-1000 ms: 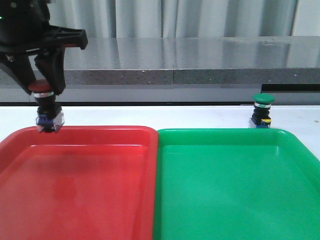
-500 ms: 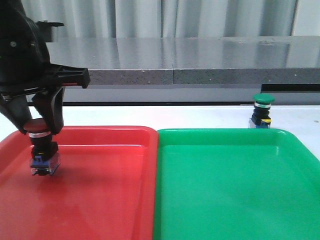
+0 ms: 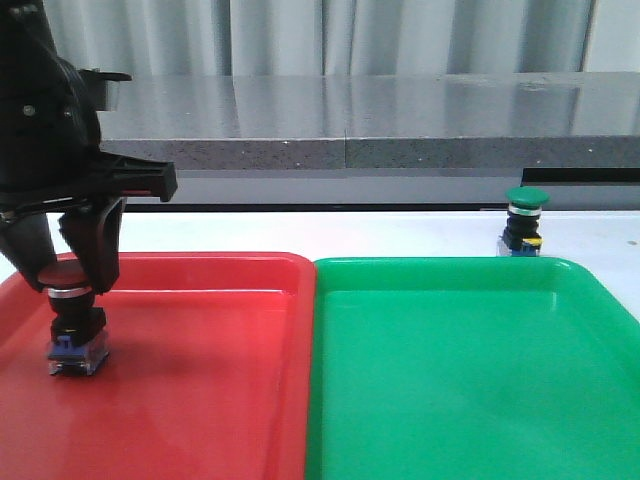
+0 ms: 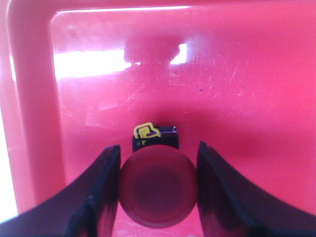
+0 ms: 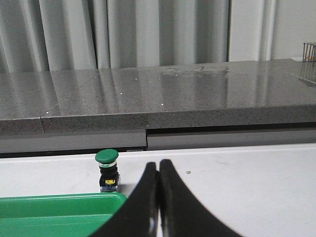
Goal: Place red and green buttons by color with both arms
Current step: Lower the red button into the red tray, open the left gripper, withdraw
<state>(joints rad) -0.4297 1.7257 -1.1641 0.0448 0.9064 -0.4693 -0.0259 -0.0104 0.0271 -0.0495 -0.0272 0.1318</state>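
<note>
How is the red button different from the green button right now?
The red button has a dark-red cap; the green button has a green one. The red button sits in the red tray, while the green button stands on the table behind the green tray. The left gripper clamps the red button; nothing holds the green button. Both stand upright.

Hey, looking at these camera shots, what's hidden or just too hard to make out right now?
- Front view: whether the red button touches the red tray floor; too fine to tell.
- Left wrist view: the red button's body, hidden under its own cap between the left hand's fingers.
- Front view: the right hand is outside the frame.
- Right wrist view: the markings on the green button; too small.
- Right wrist view: most of the green tray, cut off by the edge.
</note>
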